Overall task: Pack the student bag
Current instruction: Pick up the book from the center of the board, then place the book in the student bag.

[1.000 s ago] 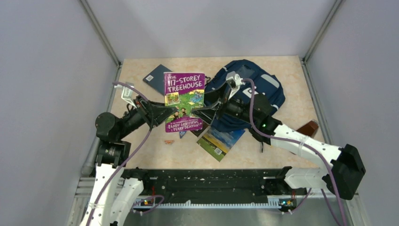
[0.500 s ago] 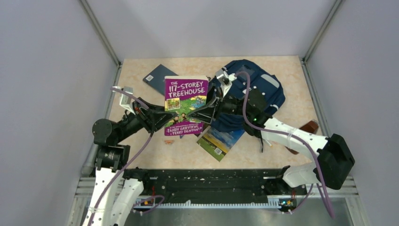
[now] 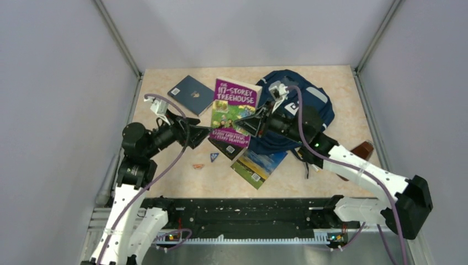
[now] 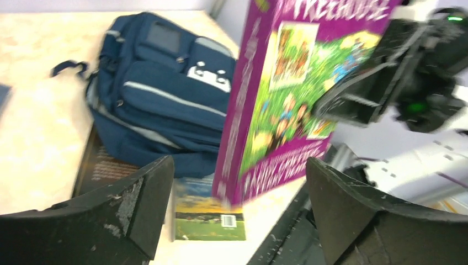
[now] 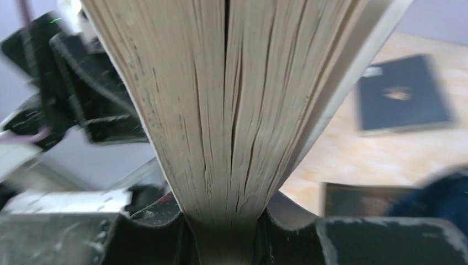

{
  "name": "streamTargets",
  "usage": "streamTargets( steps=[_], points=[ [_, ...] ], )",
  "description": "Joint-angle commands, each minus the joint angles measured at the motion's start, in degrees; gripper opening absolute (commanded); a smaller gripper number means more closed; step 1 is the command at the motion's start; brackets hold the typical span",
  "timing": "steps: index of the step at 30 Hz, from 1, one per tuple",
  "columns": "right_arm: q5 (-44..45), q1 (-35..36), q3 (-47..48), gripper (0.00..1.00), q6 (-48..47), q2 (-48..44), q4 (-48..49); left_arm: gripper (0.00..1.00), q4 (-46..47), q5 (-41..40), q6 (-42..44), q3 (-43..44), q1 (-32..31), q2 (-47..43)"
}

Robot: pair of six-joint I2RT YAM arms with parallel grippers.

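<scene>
The left wrist view's top edge is cutting off the title on the purple book (image 4: 276, 110). In the right wrist view its pages are running off the top; the student bag (image 5: 439, 193) is blurring at lower right.

Raised book (image 3: 234, 107) left of student bag (image 3: 325, 113); flat book (image 3: 190, 93) further left; third book (image 3: 259, 164) before them.

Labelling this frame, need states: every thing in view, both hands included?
Treehouse book: off the table, tilted, gripped at its page edge.
right hand: shut on Treehouse book.
left hand: open, holding nothing.
student bag: lying on table, front pockets up.
dark blue book: closed, flat on table.
landscape book: closed, flat at the bag's edge.
</scene>
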Motion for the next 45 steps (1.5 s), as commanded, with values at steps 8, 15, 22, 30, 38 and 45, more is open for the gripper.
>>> streamTargets(
  steps=[8, 15, 22, 30, 38, 45],
  points=[
    [23.34, -21.57, -4.97, 0.0, -3.64, -14.21, -22.51, 0.95, -0.32, -35.34, 22.6, -1.66, -20.62, 15.93],
    [30.44, -28.52, -11.81, 0.0, -2.4, -22.88, -26.46, 0.95, 3.4, -39.28, 37.62, 7.59, -29.78, 41.18],
    [31.12, -28.46, -14.17, 0.0, -4.11, -29.81, -30.59, 0.96, 13.01, -39.59, 49.7, 12.85, -35.29, 52.05],
    [32.43, -28.45, -14.51, 0.0, -4.64, -33.26, -34.84, 0.97, 11.68, -36.79, 59.39, 14.79, -38.45, 57.43],
    [31.56, -28.45, -12.89, 0.0, -4.97, -33.62, -37.23, 0.97, 10.21, -37.69, 60.49, 16.05, -39.34, 60.62],
    [30.94, -28.45, -12.72, 0.0, -5.04, -35.08, -39.13, 0.81, 10.71, -41.2, 60.48, 18.4, -39.67, 63.12]
  ],
)
